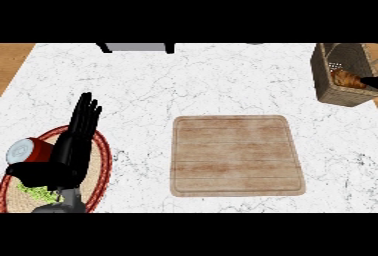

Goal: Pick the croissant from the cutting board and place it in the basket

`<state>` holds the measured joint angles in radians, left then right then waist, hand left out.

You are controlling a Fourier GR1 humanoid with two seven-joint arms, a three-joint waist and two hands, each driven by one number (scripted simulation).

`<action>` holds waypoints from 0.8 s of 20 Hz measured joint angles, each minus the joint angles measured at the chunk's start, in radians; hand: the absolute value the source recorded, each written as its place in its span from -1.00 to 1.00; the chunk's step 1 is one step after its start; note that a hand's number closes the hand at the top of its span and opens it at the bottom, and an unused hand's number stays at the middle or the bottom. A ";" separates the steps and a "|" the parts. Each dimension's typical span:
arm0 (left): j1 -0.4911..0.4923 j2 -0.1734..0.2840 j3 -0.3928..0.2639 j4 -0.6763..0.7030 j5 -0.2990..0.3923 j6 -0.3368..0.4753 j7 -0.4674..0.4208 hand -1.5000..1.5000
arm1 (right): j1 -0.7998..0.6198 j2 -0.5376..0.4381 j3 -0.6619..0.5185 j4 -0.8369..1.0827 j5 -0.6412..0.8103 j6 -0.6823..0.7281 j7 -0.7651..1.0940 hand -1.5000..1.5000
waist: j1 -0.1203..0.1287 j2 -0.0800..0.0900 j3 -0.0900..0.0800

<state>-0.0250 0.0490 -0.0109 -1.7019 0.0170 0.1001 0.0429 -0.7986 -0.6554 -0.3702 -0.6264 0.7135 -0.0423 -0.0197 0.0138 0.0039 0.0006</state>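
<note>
The wooden cutting board (236, 156) lies flat in the middle of the counter with nothing on it. The brown croissant (345, 78) sits inside the wicker basket (329, 60) at the far right edge. A black sliver of my right hand (370, 80) shows at the picture's right border, touching the croissant's end; the rest of that hand is out of view. My left hand (72, 146) rests open at the lower left, fingers straight and pointing up, far from both board and basket.
A round woven mat with a red rim (104, 161) lies under my left hand. On it stand a red can with a white lid (26, 151) and something green (35, 193). A grey appliance (136, 47) sits at the counter's far edge.
</note>
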 measured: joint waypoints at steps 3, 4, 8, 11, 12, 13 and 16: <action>-0.012 0.000 0.007 0.033 -0.002 -0.004 -0.021 0.00 | -0.018 -0.015 -0.016 0.056 -0.015 -0.020 -0.052 -1.00 | 0.001 0.001 0.000; -0.011 -0.007 0.000 0.035 -0.007 0.000 -0.024 0.00 | -0.019 -0.007 -0.022 0.058 -0.024 -0.034 -0.064 -1.00 | 0.000 0.000 0.000; -0.002 -0.006 0.003 0.021 -0.005 0.000 -0.014 0.00 | -0.029 0.004 -0.057 0.061 -0.068 -0.086 -0.121 -1.00 | 0.000 0.000 0.000; 0.007 -0.001 0.007 0.009 0.002 -0.007 -0.009 0.00 | -0.030 -0.009 -0.078 0.050 -0.090 -0.124 -0.150 -1.00 | -0.001 -0.001 0.000; 0.011 0.002 0.010 -0.006 0.006 -0.007 0.004 0.00 | -0.020 -0.012 -0.084 0.029 -0.099 -0.131 -0.153 -1.00 | -0.004 -0.002 0.000; 0.021 0.008 0.011 -0.028 0.010 -0.012 0.016 0.00 | -0.021 -0.019 -0.089 0.012 -0.106 -0.137 -0.150 -1.00 | -0.004 -0.003 0.000; 0.008 -0.008 0.001 -0.012 -0.008 0.007 0.012 0.00 | -0.034 -0.055 -0.102 -0.009 -0.120 -0.140 -0.127 -1.00 | -0.007 -0.003 0.000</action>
<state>-0.0172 0.0410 -0.0096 -1.7137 0.0093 0.1072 0.0553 -0.8329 -0.7106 -0.4721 -0.6357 0.5935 -0.1823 -0.1463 0.0065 0.0006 0.0003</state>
